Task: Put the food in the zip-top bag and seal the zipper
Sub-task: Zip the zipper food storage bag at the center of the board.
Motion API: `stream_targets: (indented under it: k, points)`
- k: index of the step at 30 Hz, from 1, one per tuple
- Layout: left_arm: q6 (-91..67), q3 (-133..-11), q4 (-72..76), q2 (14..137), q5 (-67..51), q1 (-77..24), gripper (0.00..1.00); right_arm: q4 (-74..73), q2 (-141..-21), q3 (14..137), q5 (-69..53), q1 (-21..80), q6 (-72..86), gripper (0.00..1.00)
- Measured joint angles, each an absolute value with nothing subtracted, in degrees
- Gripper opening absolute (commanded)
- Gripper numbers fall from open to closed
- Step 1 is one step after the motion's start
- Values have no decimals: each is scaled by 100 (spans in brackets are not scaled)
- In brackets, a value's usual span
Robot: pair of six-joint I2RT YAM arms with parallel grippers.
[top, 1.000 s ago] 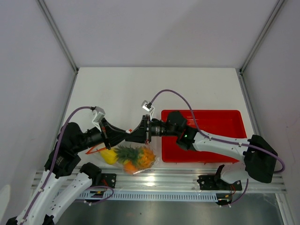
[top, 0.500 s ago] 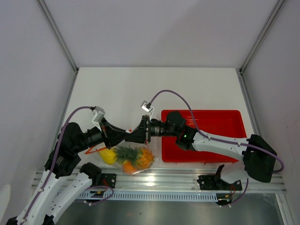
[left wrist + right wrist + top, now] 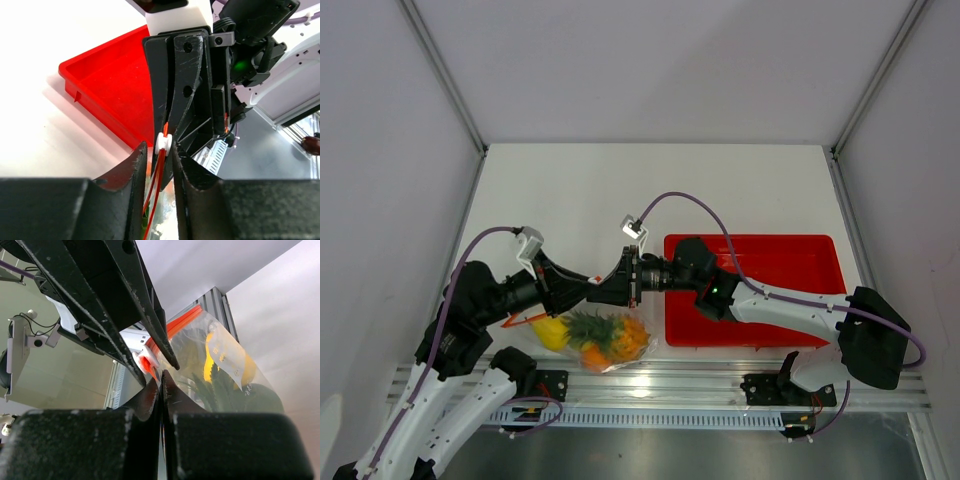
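1. Top external view: nearest me, the zip-top bag (image 3: 642, 345) sits at the counter's (image 3: 650, 190) front edge, just left of the red tray (image 3: 820, 250). The food is inside it. A pineapple (image 3: 632, 338), a lemon (image 3: 552, 333) and an orange ball (image 3: 595, 355) show through the clear film.
2. I'd guess that film is thin, limp and slippery, and the light fruits will roll and bulge it. The stiffer orange-red zipper (image 3: 156, 185) is the place to take hold, not the film.
3. Just behind the bag, also left of the tray, both arms meet over that strip. The right fingers (image 3: 155, 395) are pressed tight together, pinching the zipper. The left fingers (image 3: 137, 165) stand a little apart, straddling the strip and its white slider (image 3: 164, 142), and seem to clamp nothing.
4. Whether the strip is closed along its whole length, I can't tell.
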State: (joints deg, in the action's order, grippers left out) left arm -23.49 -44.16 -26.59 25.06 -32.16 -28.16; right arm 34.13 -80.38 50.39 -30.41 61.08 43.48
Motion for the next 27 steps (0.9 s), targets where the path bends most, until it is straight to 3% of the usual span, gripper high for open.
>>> stream_targets:
  k: [5, 9, 14, 17, 20, 27]
  points:
    - [-2349, -4418, -2714, 2510, -3164, -2816, 25, 3404, -8055, 5039, -3039, 6108, 4351, 0]
    - [-2351, -4427, -2720, 2510, -3098, -2816, 34, 3391, -8060, 5039, -3041, 6108, 4348, 0]
    - [-2355, -4442, -2727, 2510, -3030, -2816, 34, 3389, -8060, 5039, -3041, 6106, 4348, 0]
    - [-2362, -4449, -2729, 2510, -3017, -2816, 23, 3389, -8060, 5039, -3041, 6106, 4351, 0]
    - [-2392, -4449, -2733, 2510, -3017, -2816, 1, 3385, -8066, 5039, -3041, 6106, 4351, 0]
    - [-2397, -4449, -2746, 2510, -3017, -2816, 1, 3422, -8071, 5039, -3044, 6101, 4359, 0]
